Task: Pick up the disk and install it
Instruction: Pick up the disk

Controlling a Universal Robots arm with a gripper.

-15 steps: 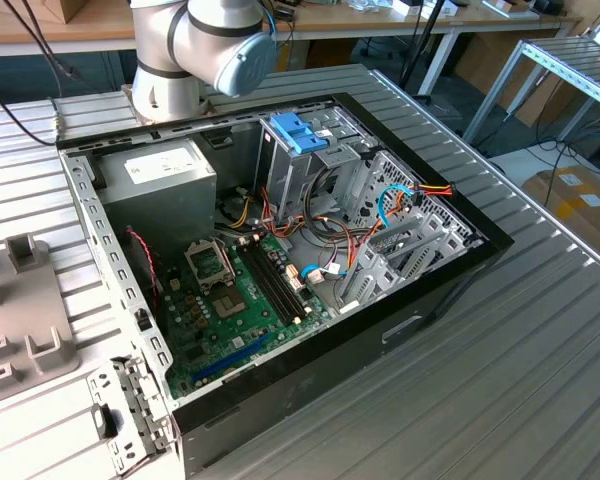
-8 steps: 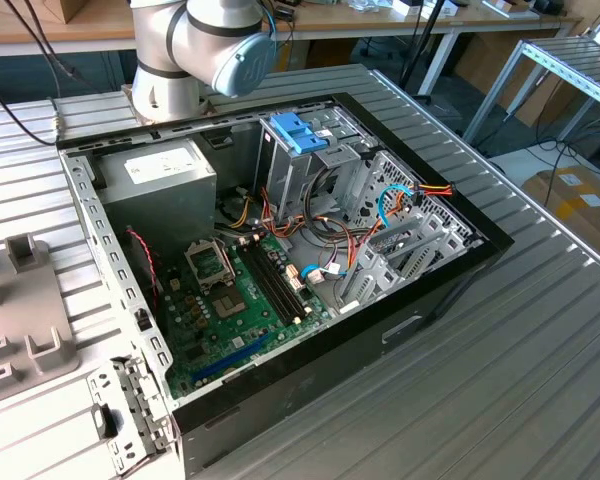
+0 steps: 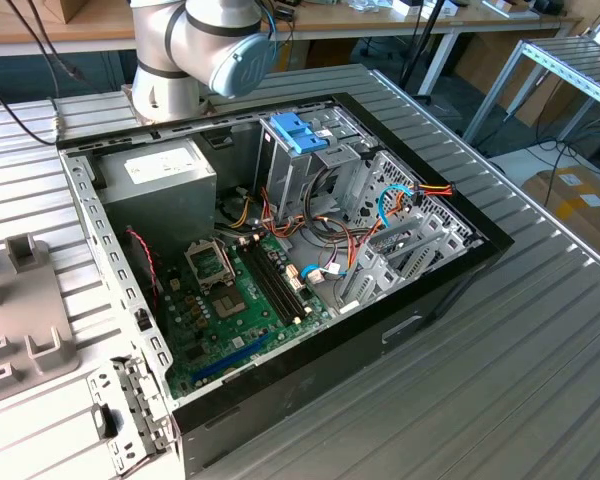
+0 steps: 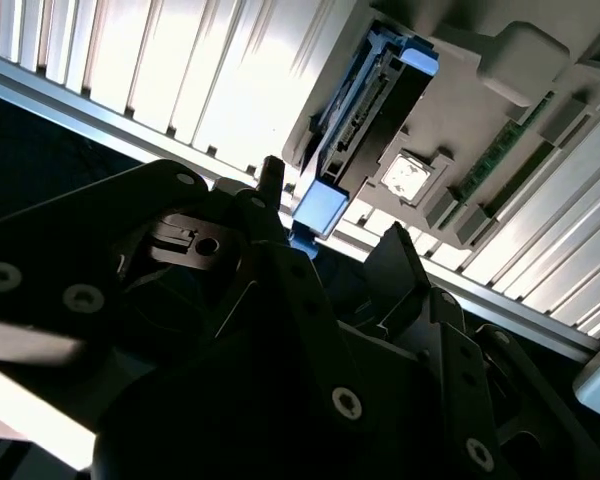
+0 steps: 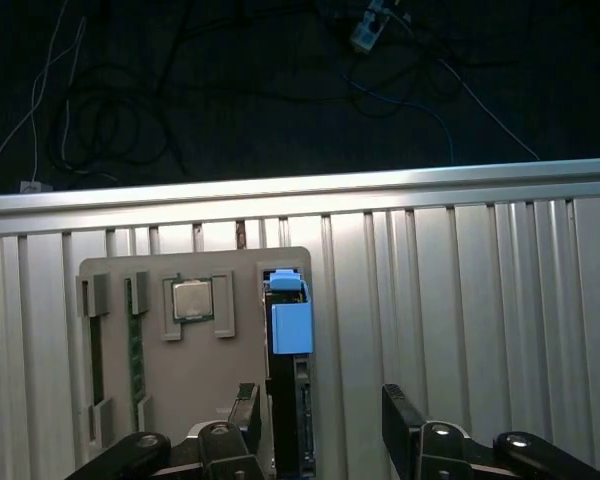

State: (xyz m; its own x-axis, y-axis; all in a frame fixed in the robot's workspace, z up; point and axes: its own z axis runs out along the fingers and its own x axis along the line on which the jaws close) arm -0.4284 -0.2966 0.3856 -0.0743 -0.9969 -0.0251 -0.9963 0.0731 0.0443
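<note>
The disk (image 5: 288, 330) stands on its edge in a slot of a grey holder tray (image 5: 180, 390), a blue rail tab at its far end. The second wrist view shows the same disk (image 4: 372, 110) as a dark slab with blue rails. My gripper (image 5: 320, 415) is open above it, one dark finger (image 5: 246, 405) close beside the disk and the other finger (image 5: 400, 415) farther off on its other side. Nothing is held between them. In the exterior view the open computer case (image 3: 450, 270) lies on the table, with its metal drive cage (image 3: 310, 170) at the back.
The holder tray also carries a processor chip (image 5: 190, 298) and memory sticks (image 5: 136, 345). It rests on a ribbed metal table (image 5: 480, 300) near the table's edge, with dark floor and cables beyond. In the case are a grey power-supply box (image 3: 160, 175), a green motherboard (image 3: 230, 300) and loose cables (image 3: 400, 200).
</note>
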